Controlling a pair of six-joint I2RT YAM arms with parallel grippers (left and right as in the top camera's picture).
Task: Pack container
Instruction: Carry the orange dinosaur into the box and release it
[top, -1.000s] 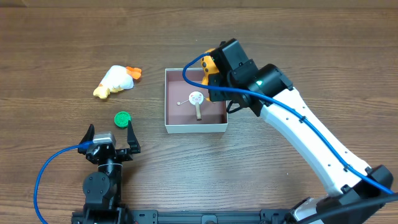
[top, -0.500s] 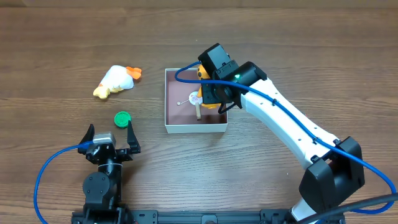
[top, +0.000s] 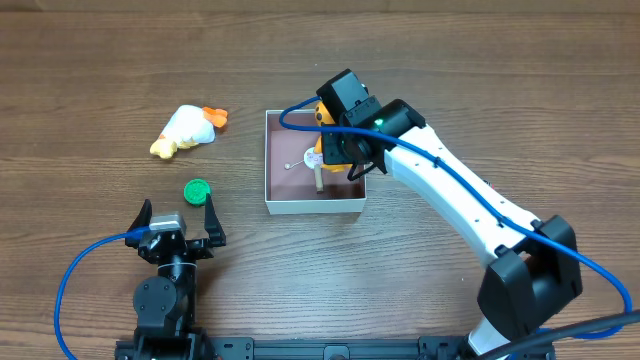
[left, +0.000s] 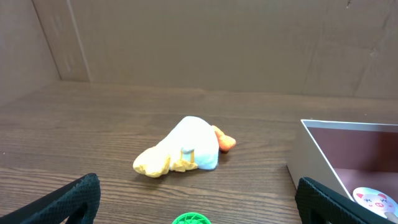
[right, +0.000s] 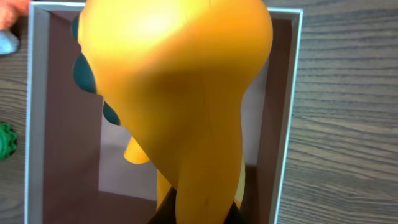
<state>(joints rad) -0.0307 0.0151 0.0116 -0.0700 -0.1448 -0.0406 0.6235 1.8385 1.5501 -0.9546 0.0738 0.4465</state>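
Note:
The container (top: 285, 205) is a shallow white-walled box with a mauve floor, at the table's middle. A round white pin on a stick (top: 315, 160) lies inside. My right gripper (top: 335, 150) is shut on an orange toy (right: 186, 93) and holds it over the container's right half (right: 287, 124). The toy fills the right wrist view and hides the fingertips. My left gripper (top: 178, 225) is open and empty near the front left. A green disc (top: 197, 190) lies just ahead of it and also shows in the left wrist view (left: 191, 218).
A white and yellow plush duck (top: 187, 130) with orange feet lies left of the container and also shows in the left wrist view (left: 183, 152). The container's far left corner (left: 311, 162) shows there at the right.
My right gripper has moved left and down from the container's far right corner to over its inside, with the orange toy in it. The left arm has not moved.

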